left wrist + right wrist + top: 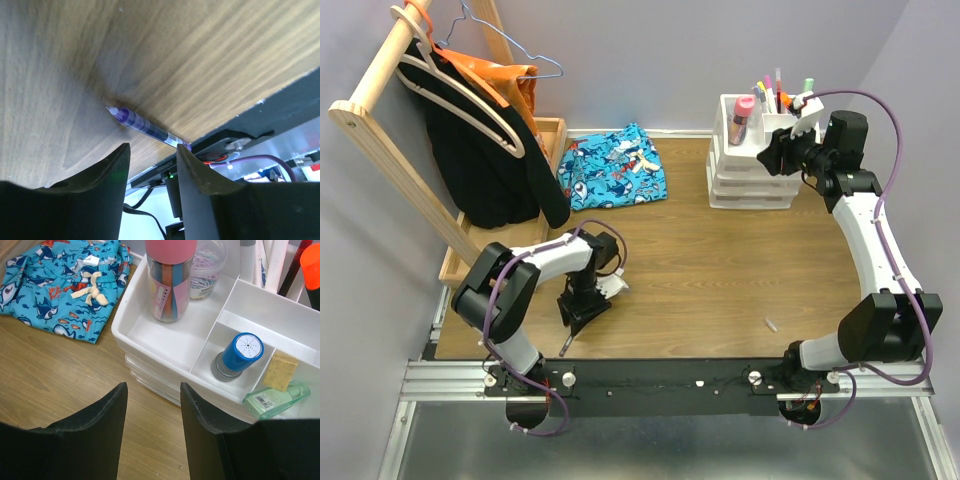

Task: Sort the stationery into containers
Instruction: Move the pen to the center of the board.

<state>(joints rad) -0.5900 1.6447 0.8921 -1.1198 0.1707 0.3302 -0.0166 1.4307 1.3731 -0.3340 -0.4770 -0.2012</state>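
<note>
While the wooden rack (pixel 390 130) and the blue patterned cloth (pixel 615 170) on the far left play no part, the left claw (pixel 582 312) is where the next move lies. It hangs low over the near edge of the desk (pixel 700 260), jaws apart and nothing between them. A purple pen (pixel 147 129) lies flat on the wood just past its fingertips (pixel 112 167), roughly in line with the gap and not touching either one. The pen's pale tip points away from the desk's edge and its other end reaches that edge. Its long axis slants closer to the line from finger to finger than across it, so I judge the wrist needs a turn before closing. The left arm is by far the nearer one. The pen is slim, with a see-through violet barrel.

Further right a small pale piece (pixel 771 325) lies alone on the desk; what it is I cannot tell. At the far right stands the white organiser (pixel 750 185), its top compartments holding a pink-capped tube (pixel 170 280), a jar (pixel 207 265) of paper clips, a blue stamp (pixel 237 355) and a tan eraser (pixel 281 371). The right claw (pixel 770 158) hovers at its front, released and empty.
</note>
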